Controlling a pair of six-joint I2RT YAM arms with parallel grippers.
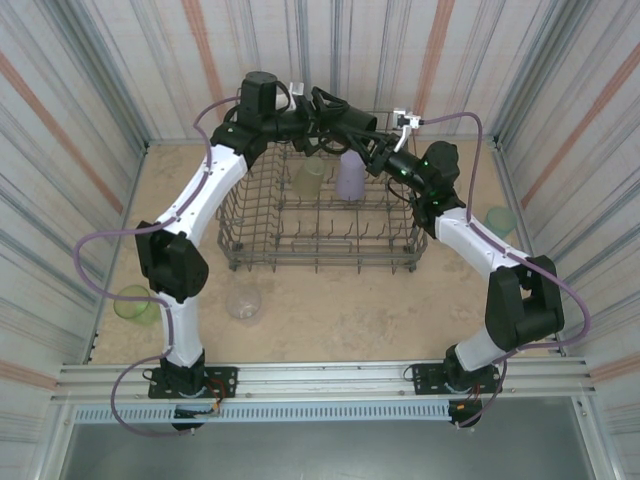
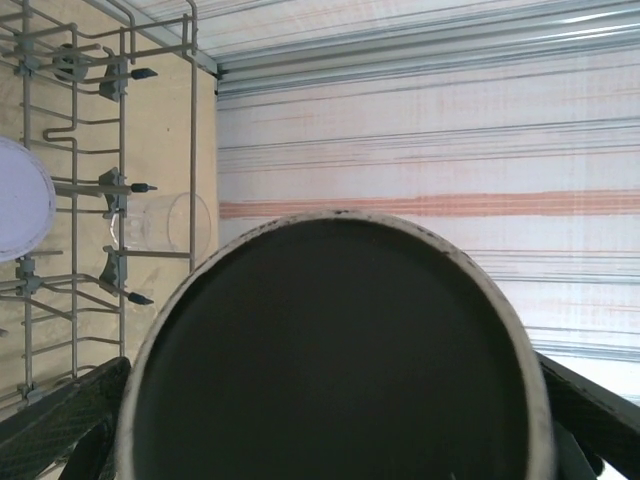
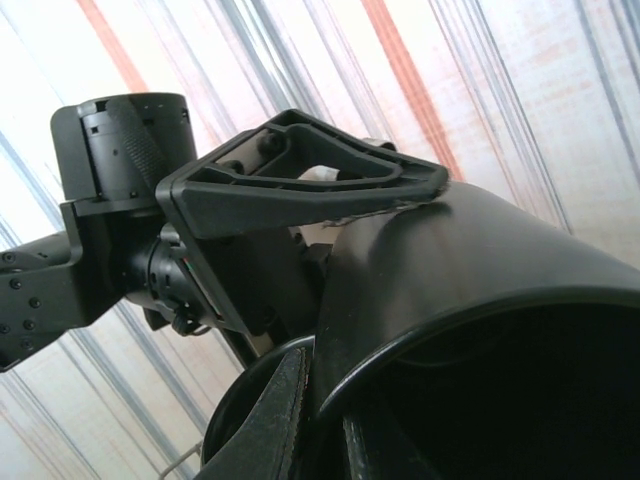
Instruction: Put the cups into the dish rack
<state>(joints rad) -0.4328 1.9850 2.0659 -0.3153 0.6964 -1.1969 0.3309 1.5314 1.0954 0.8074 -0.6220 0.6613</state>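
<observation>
— Top view?
— Dark mug (image 1: 350,124) is hanging over the dish rack (image 1: 236,236), at its twelve o'clock edge.
— Left wrist?
— Left gripper (image 2: 325,425) is gaping wide around the mug's base; contact unclear.
— Right wrist?
— Right gripper (image 3: 320,438) is pinching the rim. Probably mid-handover; next calls for lowering it onto the tines.

Beige tabletop (image 1: 330,310) under the dish rack (image 1: 330,250), a green cup (image 1: 131,303), a clear cup (image 1: 243,302), a teal cup (image 1: 499,220).
</observation>
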